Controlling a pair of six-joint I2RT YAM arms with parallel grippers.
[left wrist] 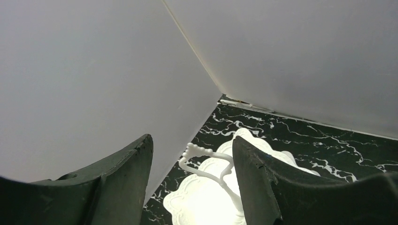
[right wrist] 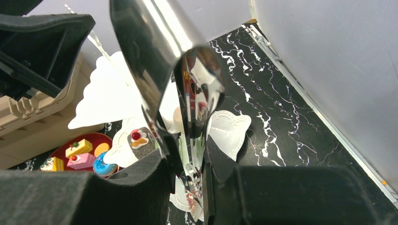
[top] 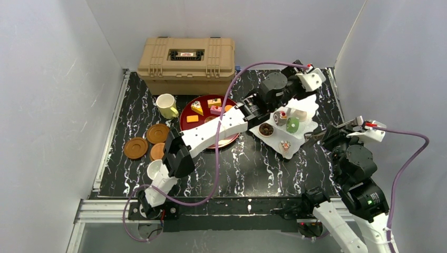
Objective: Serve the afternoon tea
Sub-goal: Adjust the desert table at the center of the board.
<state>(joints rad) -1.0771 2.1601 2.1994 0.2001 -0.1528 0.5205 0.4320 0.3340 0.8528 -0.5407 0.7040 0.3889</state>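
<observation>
Dark fingers of the right gripper [right wrist: 187,164] fill the bottom of its wrist view, pressed together on shiny metal tongs [right wrist: 155,56] whose blades run up and away toward the white tiered stand [top: 311,103]. That stand sits at the table's right rear, just left of the tongs' tips. It carries a Swiss roll [top: 279,116], a green Swiss roll, a chocolate doughnut [top: 266,129] and a small topped cake [top: 285,146].

Above it hangs the left gripper [left wrist: 192,140], fingers spread with nothing between them. The stand's beaded loop handle [left wrist: 206,161] stands just below and ahead of that gap, probably not touching either finger, though the wide lens makes this hard to judge.

More toy cakes [top: 197,107] lie on the dark-red tray [top: 185,124] to the stand's left, so the tongs would have to reach across the stand and under the left arm for them. The pale-yellow mug [top: 166,105], white mug [top: 154,168] and brown saucers [top: 135,147] wait at far left, nearer the left arm's base.
</observation>
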